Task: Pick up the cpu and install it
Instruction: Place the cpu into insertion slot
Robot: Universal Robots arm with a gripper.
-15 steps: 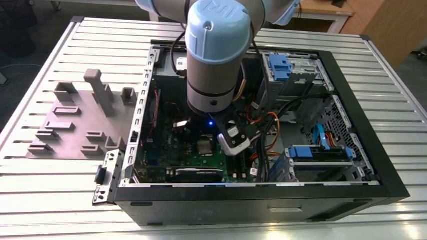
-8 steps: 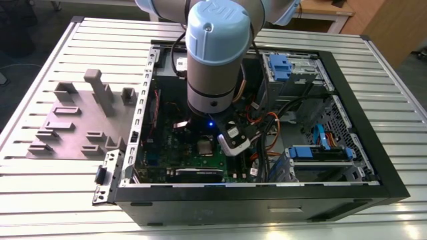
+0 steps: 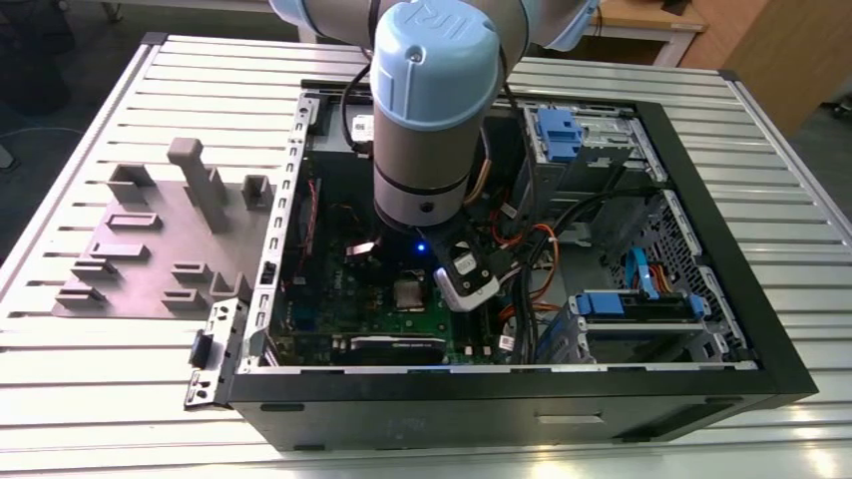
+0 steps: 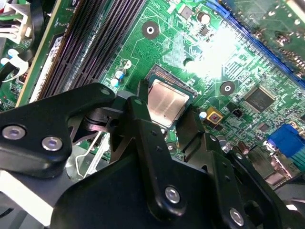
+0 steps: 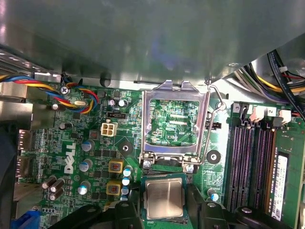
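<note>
Second wrist view: the claw (image 4: pixel 166 114) covers the near edge of the cpu (image 4: pixel 164 95), and we can't tell whether it touches. In the first wrist view a blurred grey mass (image 5: pixel 143 38) hides part of the motherboard (image 5: pixel 71 129). Over in the exterior view, the arm (image 3: pixel 426 110) covers much of the motherboard beneath it.

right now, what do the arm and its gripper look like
The arm is a thick round tube of silver-grey metal with pale blue plastic joint caps and a small blue light near its wrist. A white and black block sits beside it. In the second wrist view the gripper is matt black, built of flat jointed bars pinned with shiny silver screws.
</note>
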